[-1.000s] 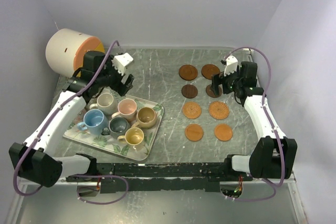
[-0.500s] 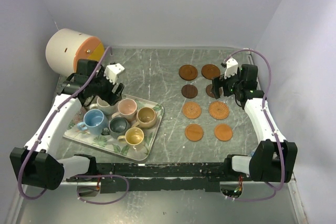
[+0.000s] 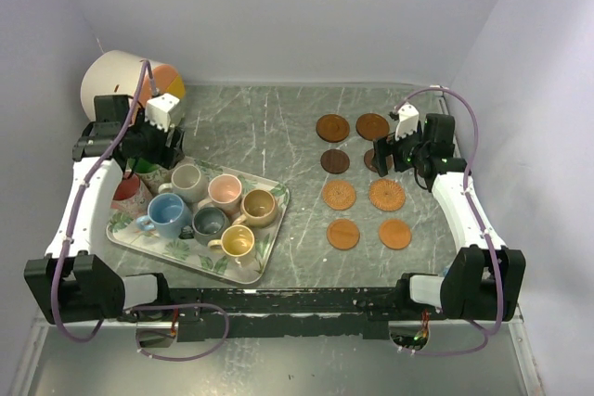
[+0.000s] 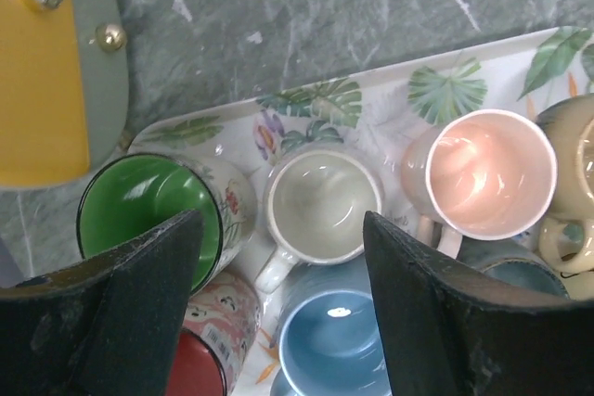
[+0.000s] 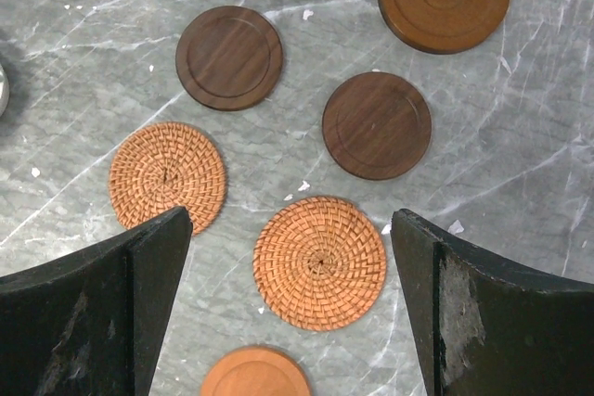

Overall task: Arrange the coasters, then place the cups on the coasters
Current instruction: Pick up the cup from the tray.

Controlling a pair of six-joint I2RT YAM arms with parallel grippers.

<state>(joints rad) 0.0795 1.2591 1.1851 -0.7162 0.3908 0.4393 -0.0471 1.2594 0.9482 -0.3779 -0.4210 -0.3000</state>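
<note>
Below your left gripper, jaws apart and empty, sits the cream cup on the tray, with the green cup to the gripper's left and the pink cup to its right. Under your right gripper, likewise spread and empty, the coasters lie in two columns on the bench. Arranging looks finished and cup fetching begins. Next, descend squarely and close without nudging the neighbouring cups.
</note>
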